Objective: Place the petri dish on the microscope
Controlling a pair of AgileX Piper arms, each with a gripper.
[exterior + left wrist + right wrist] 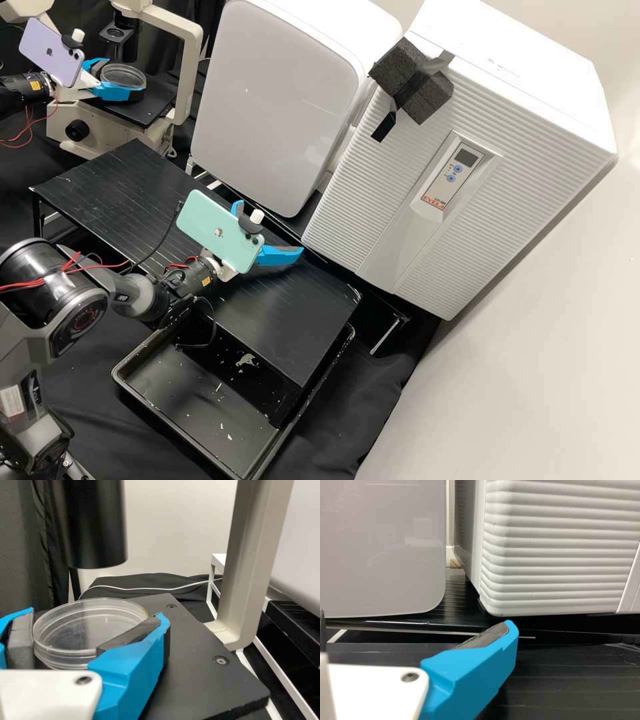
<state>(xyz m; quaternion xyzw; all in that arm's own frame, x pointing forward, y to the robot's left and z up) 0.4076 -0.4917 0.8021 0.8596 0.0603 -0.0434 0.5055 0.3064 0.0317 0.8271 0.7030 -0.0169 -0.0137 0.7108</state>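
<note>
High view, left gripper [123,75]: grasping the clear petri dish [123,75] over the microscope stage [148,115]
Right gripper [269,227]: released, spread wide above the black table [293,327]

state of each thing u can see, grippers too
left gripper: shut on the dish
petri dish: gripped, over the microscope stage; contact with stage unclear
right gripper: open, holding nothing
cabinet display: dark
black tray: littered with pale bits
</note>
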